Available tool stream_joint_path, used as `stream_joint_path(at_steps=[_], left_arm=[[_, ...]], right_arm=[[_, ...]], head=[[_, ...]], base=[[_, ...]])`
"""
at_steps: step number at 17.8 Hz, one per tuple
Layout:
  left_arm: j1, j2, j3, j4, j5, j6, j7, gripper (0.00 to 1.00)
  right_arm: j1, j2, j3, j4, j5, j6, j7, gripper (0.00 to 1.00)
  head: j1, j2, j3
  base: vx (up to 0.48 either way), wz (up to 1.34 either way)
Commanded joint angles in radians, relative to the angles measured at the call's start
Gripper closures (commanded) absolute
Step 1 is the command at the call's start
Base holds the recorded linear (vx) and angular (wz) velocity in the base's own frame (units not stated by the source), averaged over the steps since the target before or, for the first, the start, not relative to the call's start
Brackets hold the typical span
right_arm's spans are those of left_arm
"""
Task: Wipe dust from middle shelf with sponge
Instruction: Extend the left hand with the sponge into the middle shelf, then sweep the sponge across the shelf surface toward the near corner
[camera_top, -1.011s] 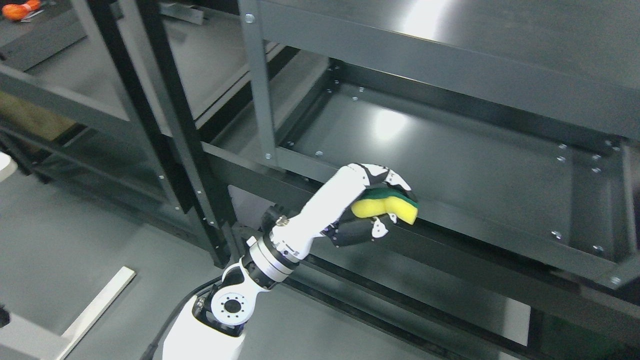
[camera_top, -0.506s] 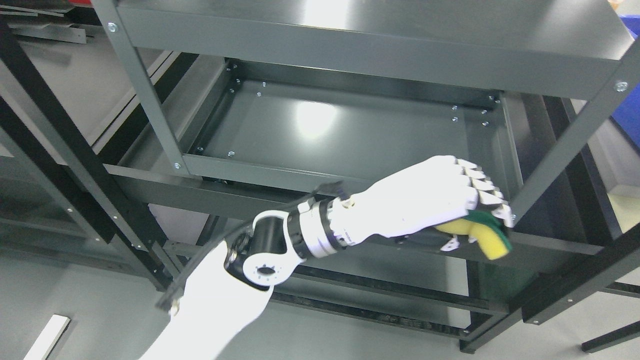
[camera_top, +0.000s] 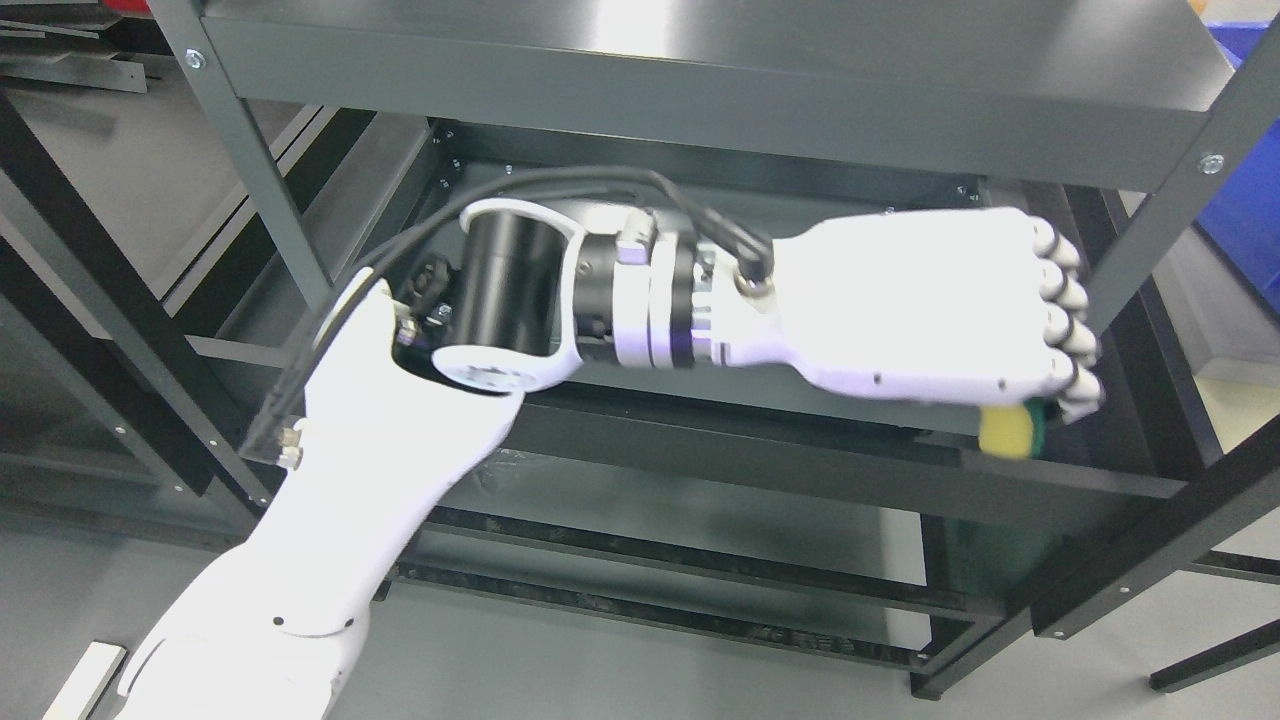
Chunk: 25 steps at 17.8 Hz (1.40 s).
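A dark grey metal shelving unit (camera_top: 720, 90) fills most of the head view, with its top shelf seen across the upper part and its upright posts at the left and right. Below the top shelf the middle shelf (camera_top: 800, 470) is seen, mostly by its front rim, because a big part of its surface is covered by the arm. The left arm (camera_top: 330, 520), white, is brought in from the lower left corner and is bent at a black and silver wrist joint (camera_top: 560, 300), over which a black cable (camera_top: 560, 185) is looped. The left hand (camera_top: 930, 305) is stretched towards the right, over the right part of the middle shelf, with the back of the hand turned to the camera. Its fingers (camera_top: 1065, 330) are curled downward and are closed around the sponge (camera_top: 1008, 430). Only a small yellow piece with a green edge is seen of the sponge, under the fingertips, near the front right corner of the middle shelf; whether it is touching the shelf cannot be told. A blue object (camera_top: 1245, 215) is partly seen at the right edge, behind the right post.
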Motion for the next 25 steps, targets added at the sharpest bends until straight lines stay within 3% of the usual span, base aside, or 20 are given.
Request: stream_joint_path(at_steps=[1,3,11,15,20,25], left_arm=[[0.008,0.026,0.395,-0.006,-0.018,-0.006,-0.019,1.00],[0.054,0.078,0.446,-0.006,0.029,-0.006,-0.020,1.00],[0.218,0.536,0.587,-0.010,0.385,-0.006,-0.016,1.00],[0.384,0.741,0.742,0.013,0.555,-0.006,-0.014,0.99],[0.588,0.834,0.992,0.183,0.641,-0.006,-0.016,0.98],[0.588,0.865,1.050,0.266,0.664,-0.006,-0.011,0.98]], right_arm=[[-0.001,-0.017,0.000,-0.017,0.000,0.001,0.000,0.00],[0.000,-0.017,0.000,-0.017,0.000,0.001,0.000,0.00],[0.000,-0.017,0.001,-0.017,0.000,0.001,0.000,0.00],[0.000,-0.017,0.000,-0.017,0.000,0.001,0.000,0.00],[0.000,-0.017,0.000,-0.017,0.000,0.001,0.000,0.00],[0.000,-0.017,0.000,-0.017,0.000,0.001,0.000,0.00]], head=[[0.0000,0.000,0.000],[0.0000,0.000,0.000],[0.0000,0.000,0.000],[0.0000,0.000,0.000],[0.0000,0.000,0.000],[0.0000,0.000,0.000]], base=[[-0.002,-0.05],[0.000,-0.05],[-0.005,-0.04],[-0.004,-0.07],[0.002,0.02],[0.003,0.03]])
